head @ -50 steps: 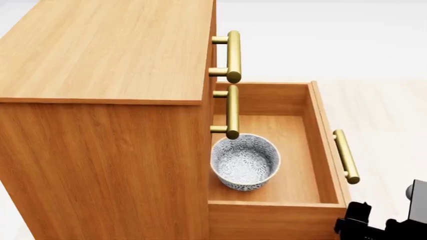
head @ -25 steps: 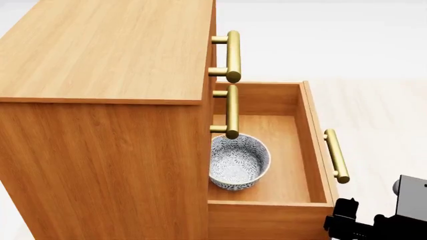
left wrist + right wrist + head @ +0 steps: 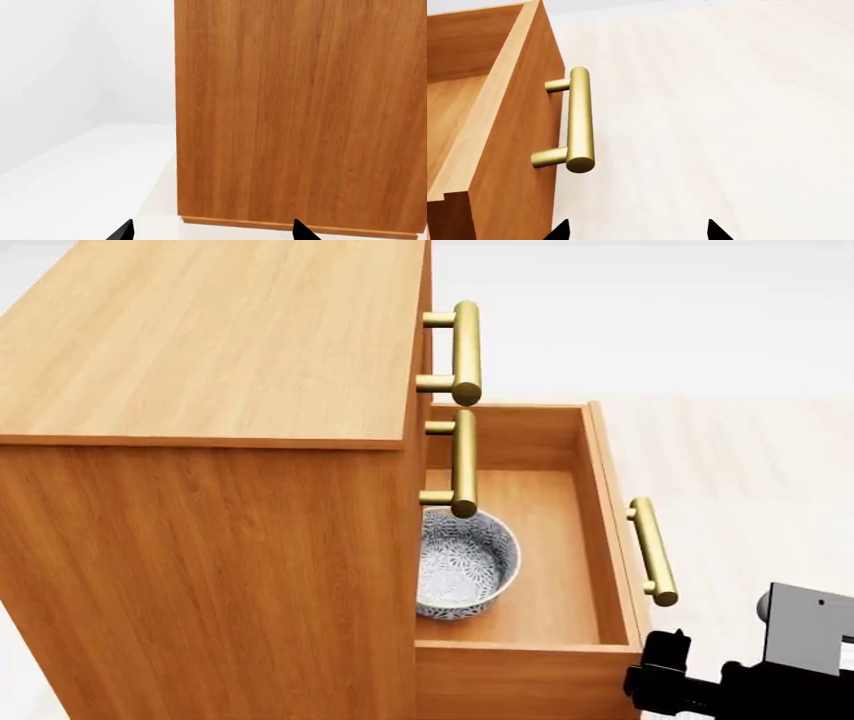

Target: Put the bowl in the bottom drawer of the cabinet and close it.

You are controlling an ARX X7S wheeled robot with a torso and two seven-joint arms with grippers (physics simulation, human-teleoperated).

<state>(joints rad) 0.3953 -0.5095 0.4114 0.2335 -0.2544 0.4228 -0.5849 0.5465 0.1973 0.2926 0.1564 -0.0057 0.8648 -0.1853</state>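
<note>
The blue-grey floral bowl [image 3: 461, 562] stands upright in the bottom drawer [image 3: 602, 502] of the orange-brown cabinet [image 3: 200, 340], partly under the middle drawer's handle [image 3: 463, 462]. The drawer is pulled partway out. Its brass handle [image 3: 651, 550] faces right. My right gripper [image 3: 639, 233] is open and empty beside the drawer front [image 3: 514, 150], just short of the handle [image 3: 579, 120]; one fingertip [image 3: 564, 230] lies close to the panel. In the head view that gripper [image 3: 663, 672] shows at the drawer's near corner. My left gripper [image 3: 213, 234] is open and empty, facing the cabinet's side wall [image 3: 300, 110].
Two shut drawers sit above the bottom one; the top handle [image 3: 466, 352] juts out like the middle one. Pale floor [image 3: 727, 100] stretches to the right of the cabinet, and white floor [image 3: 80, 170] lies beside its side wall.
The bottom drawer has slid inward towards the cabinet, carrying the bowl further under the middle handle. My right arm has moved left along with the drawer front.
</note>
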